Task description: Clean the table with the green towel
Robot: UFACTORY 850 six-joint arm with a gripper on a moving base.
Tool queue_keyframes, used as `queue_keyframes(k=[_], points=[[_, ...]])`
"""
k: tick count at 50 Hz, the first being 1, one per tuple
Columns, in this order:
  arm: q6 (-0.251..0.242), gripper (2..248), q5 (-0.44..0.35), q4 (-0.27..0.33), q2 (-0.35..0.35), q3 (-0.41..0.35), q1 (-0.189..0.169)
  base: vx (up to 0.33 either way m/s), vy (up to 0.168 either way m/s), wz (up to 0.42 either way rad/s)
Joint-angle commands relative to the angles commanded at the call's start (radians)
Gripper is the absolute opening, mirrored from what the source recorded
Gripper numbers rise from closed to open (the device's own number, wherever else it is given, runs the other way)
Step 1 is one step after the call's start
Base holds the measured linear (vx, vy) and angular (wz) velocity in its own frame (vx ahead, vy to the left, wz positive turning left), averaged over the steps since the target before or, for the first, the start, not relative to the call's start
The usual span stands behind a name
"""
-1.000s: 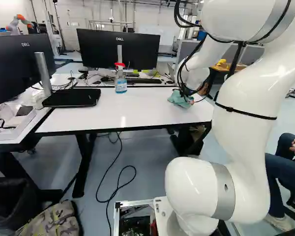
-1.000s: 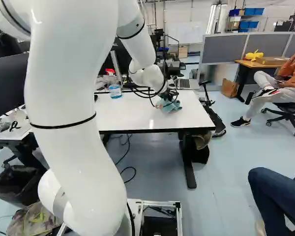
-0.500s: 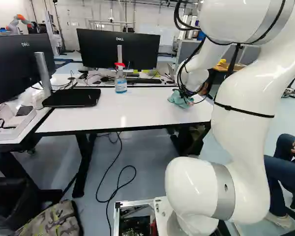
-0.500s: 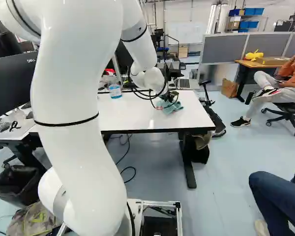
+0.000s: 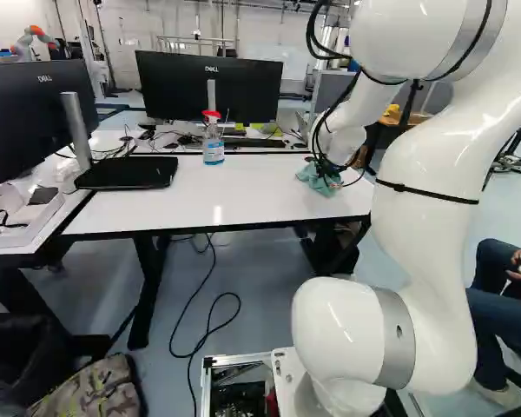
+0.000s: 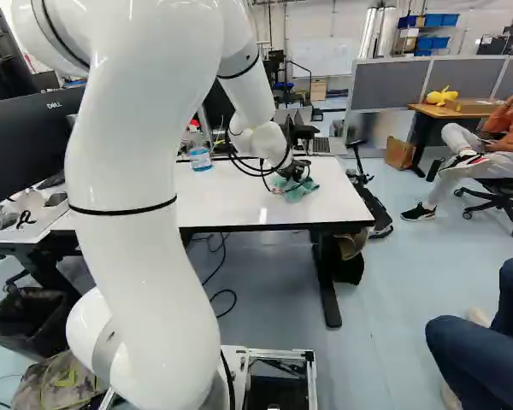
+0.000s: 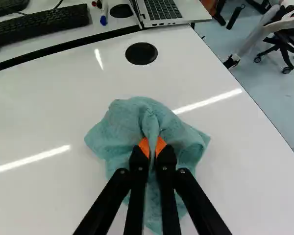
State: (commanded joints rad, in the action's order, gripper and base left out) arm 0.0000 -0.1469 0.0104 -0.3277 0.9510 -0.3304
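At the right of the left base view my gripper [image 5: 332,177] is low over the white table [image 5: 243,195], close to its right end. The wrist view shows the gripper [image 7: 152,147] shut on the green towel [image 7: 125,122], with a fold of cloth pinched between the orange pads. Around the fingers the rest of the towel lies bunched and spread on the tabletop. In the right base view the towel [image 6: 296,189] shows beneath the wrist, partly hidden by cables.
A spray bottle [image 5: 213,143] with a red top stands at the table's back. Behind it are a monitor [image 5: 178,87] and keyboard [image 7: 39,23]. Another monitor stand [image 5: 126,173] is at the left. A laptop [image 7: 161,11] lies past the back edge. Another robot [image 5: 33,42] stands far off.
The arm's large links have swung slightly, leftward in the left base view and rightward in the right base view. The gripper and towel have barely shifted, and the grip is kept.
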Motion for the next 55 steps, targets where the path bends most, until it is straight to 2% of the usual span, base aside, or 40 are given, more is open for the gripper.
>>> queue_keyframes(k=[43, 55], points=[[0.0, 34, 0.035, 0.0, 0.0, 0.0, 0.0, 0.0, 0.0, 0.0], [0.0, 34, 0.035, 0.0, -0.023, 0.029, -0.003, 0.0, 0.0, 0.0]])
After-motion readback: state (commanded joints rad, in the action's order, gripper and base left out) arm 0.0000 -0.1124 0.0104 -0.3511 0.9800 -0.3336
